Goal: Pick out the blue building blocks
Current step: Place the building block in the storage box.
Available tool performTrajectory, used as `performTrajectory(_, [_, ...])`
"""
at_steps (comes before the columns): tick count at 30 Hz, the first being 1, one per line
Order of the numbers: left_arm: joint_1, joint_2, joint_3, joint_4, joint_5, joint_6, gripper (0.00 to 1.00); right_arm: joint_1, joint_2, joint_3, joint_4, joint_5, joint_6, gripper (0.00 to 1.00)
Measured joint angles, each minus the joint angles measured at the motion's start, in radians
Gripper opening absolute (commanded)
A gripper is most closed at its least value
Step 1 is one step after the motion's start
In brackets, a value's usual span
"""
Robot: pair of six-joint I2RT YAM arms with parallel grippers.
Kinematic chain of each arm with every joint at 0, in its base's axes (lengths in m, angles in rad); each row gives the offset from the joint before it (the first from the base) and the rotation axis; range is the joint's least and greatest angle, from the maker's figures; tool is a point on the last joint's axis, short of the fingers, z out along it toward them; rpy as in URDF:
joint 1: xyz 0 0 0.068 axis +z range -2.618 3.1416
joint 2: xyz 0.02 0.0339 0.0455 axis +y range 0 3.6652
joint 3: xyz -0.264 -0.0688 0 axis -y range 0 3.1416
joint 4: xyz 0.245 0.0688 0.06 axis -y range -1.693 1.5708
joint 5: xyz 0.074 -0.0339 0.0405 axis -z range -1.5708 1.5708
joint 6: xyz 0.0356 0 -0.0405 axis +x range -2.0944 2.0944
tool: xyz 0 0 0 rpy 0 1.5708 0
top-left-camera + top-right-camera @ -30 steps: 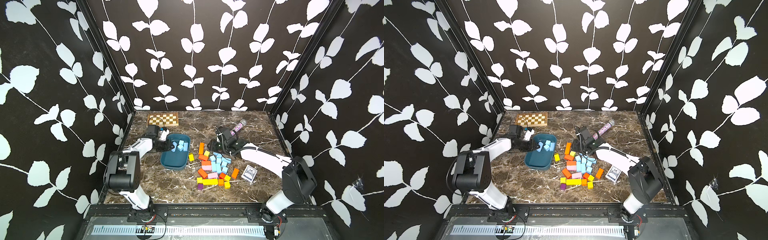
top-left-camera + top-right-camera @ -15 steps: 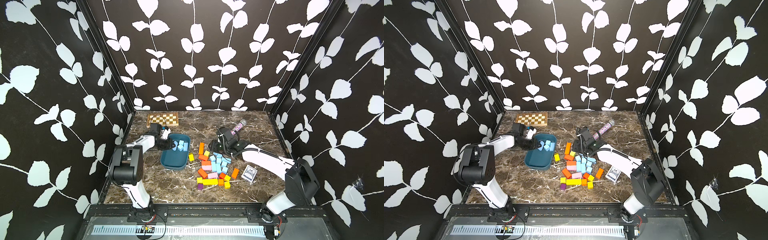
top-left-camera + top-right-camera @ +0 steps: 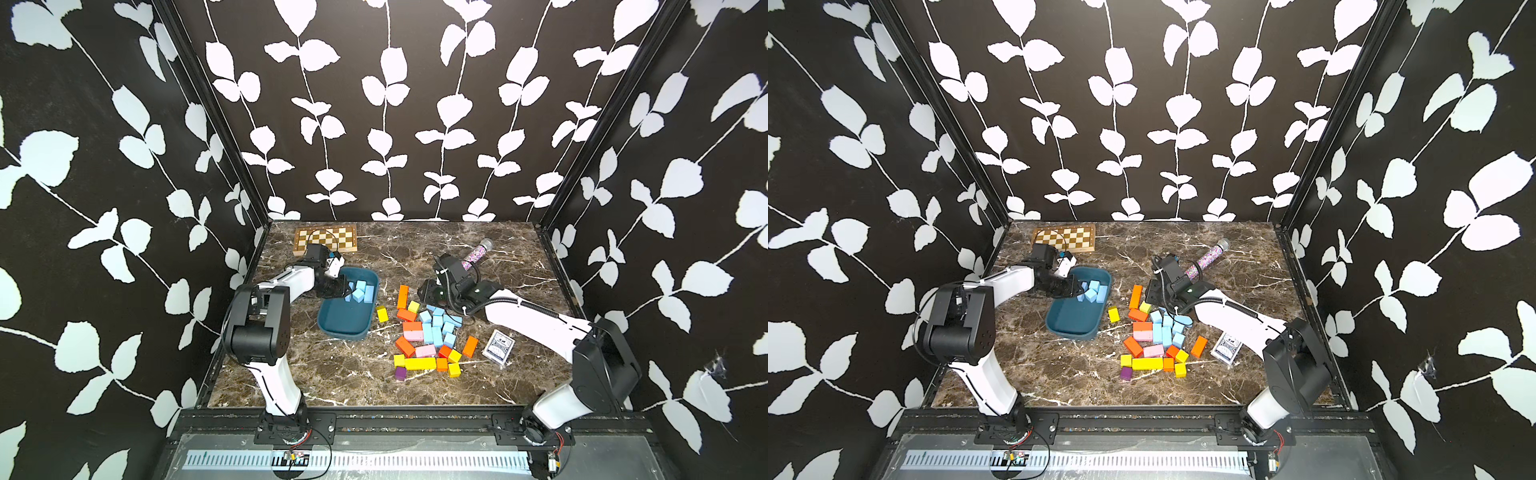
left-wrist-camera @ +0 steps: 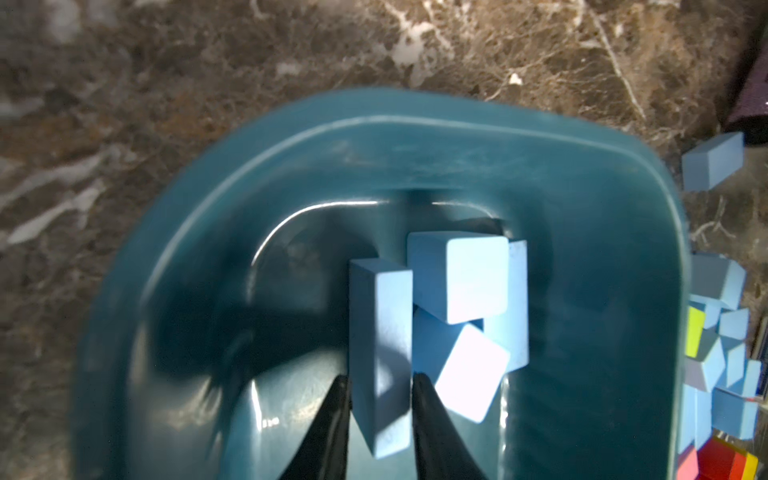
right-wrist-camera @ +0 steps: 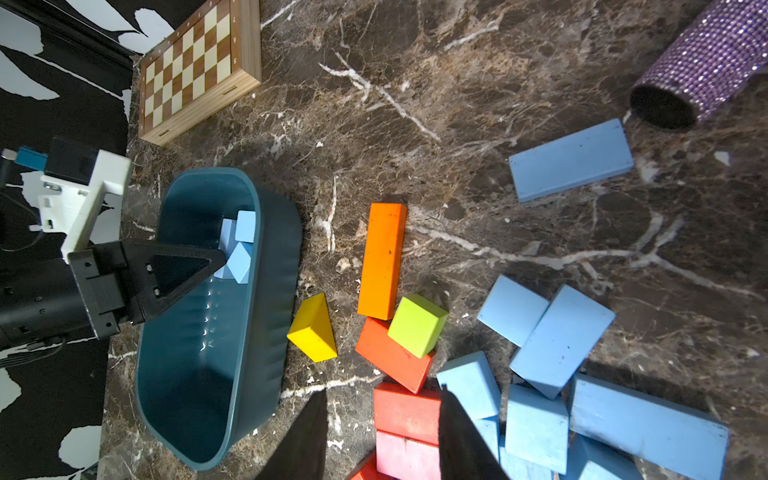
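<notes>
tray (image 3: 345,326): left of block pile (image 3: 432,332) | chessboard (image 3: 326,239): behind tray | cards (image 3: 498,345): right of pile

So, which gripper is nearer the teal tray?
Left. The left gripper reaches inside the teal tray, a blue block between its jaws; the right gripper hovers above the mixed block pile, beside the tray.

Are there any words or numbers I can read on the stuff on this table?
No text here can be read.
chessboard: tiny marks along its border, too small to read.
card box: printed pattern on top, too small to read.
</notes>
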Motion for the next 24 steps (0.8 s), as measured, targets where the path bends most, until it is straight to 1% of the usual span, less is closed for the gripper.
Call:
performTrajectory(7, [-0.006,0.000,0.000,-0.020,-0.032,0.006,0.36,0.001,0.000,0.000,0.001,0.003,0.000,0.43])
performTrajectory(12, [-0.012,0.000,0.000,-0.019,-0.007,-0.009,0.38,0.002,0.000,0.000,0.001,0.003,0.000,0.42])
performTrajectory(17, [-0.028,0.000,0.002,-0.008,0.006,-0.024,0.47,0.003,0.000,0.000,0.001,0.003,0.000,0.42])
performTrajectory(24, [-0.034,0.000,0.034,0.001,0.006,-0.049,0.54,0.004,0.000,0.000,0.001,0.003,0.000,0.42])
